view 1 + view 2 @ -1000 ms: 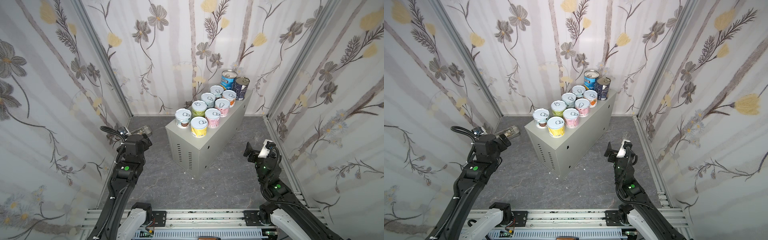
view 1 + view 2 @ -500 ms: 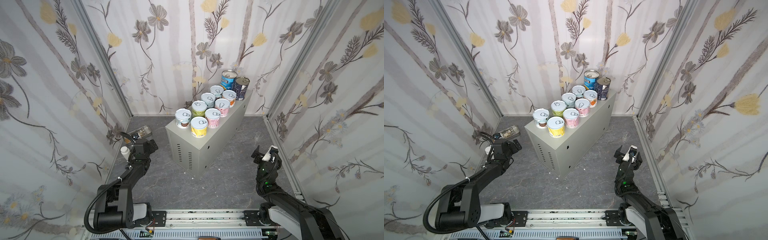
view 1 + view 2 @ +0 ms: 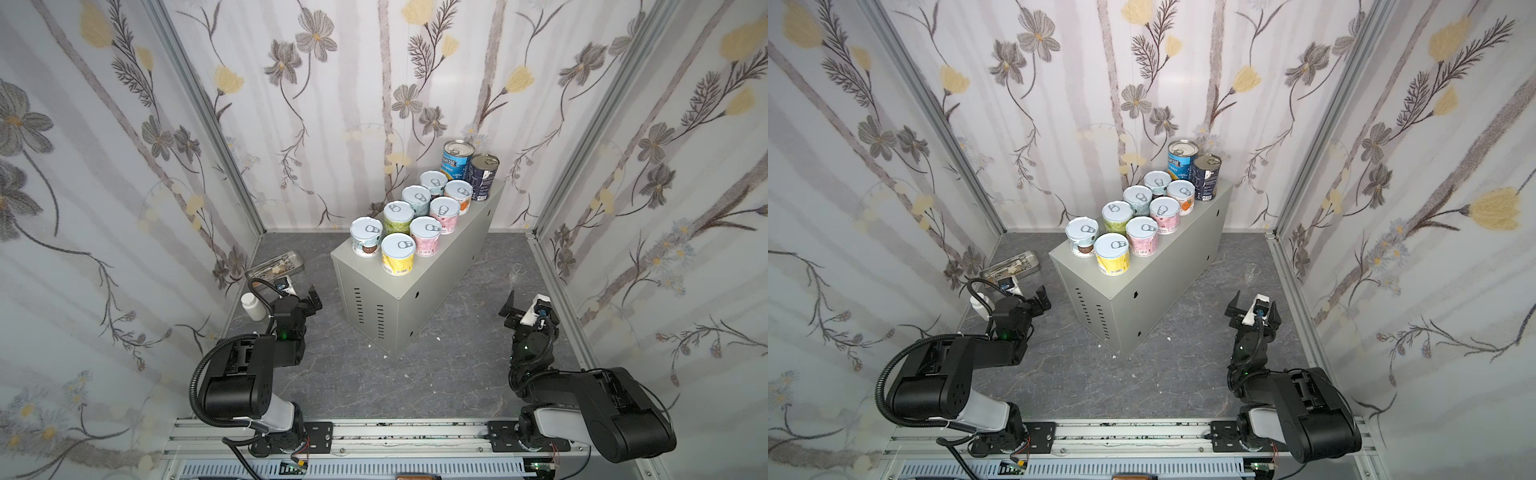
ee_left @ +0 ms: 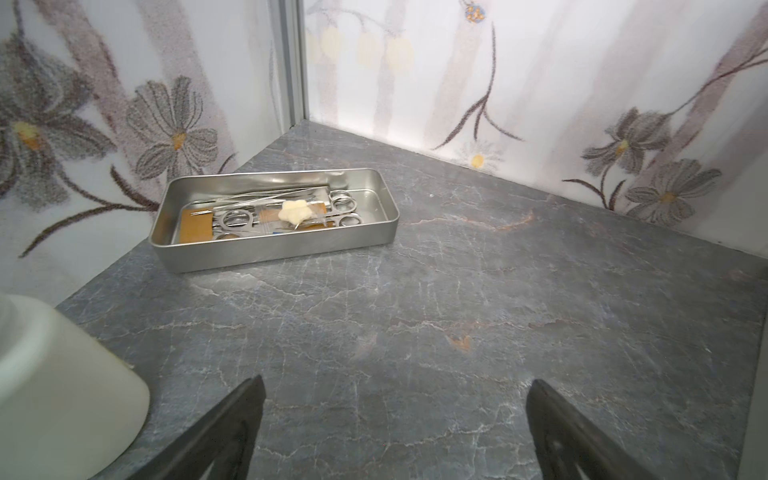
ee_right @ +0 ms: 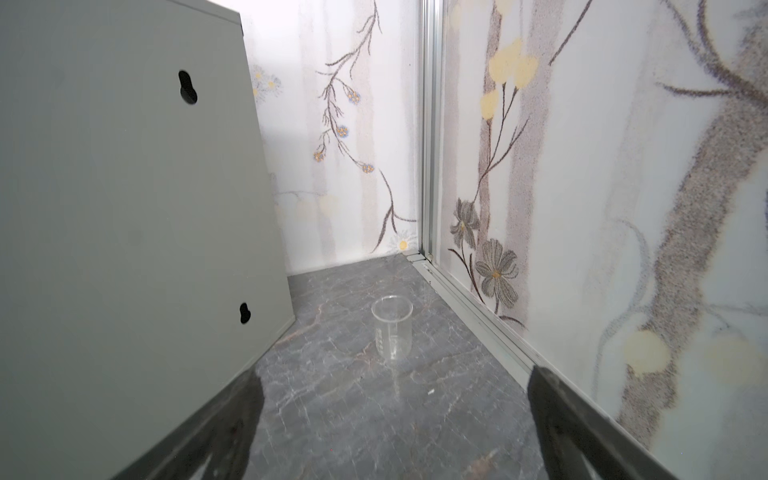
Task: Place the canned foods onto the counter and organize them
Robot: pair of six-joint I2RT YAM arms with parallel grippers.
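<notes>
While atop counter [image 3: 436, 291], cans [image 3: 425, 235] beyond grippers [image 3: 302, 293] [image 3: 528, 309]

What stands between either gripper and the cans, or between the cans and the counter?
Nothing visible. All ten cans stand on the counter; left gripper and right gripper, open and empty, sit low beside it.

Enclosure walls [image 3: 353, 83]: white panels, grey-and-yellow floral print. Aluminium corner posts [image 3: 208, 116] far left, far right. Tabletop [image 3: 436, 374]: dark grey marble pattern. Slotted aluminium rail [image 3: 415, 436] along near edge. Lighting even.
</notes>
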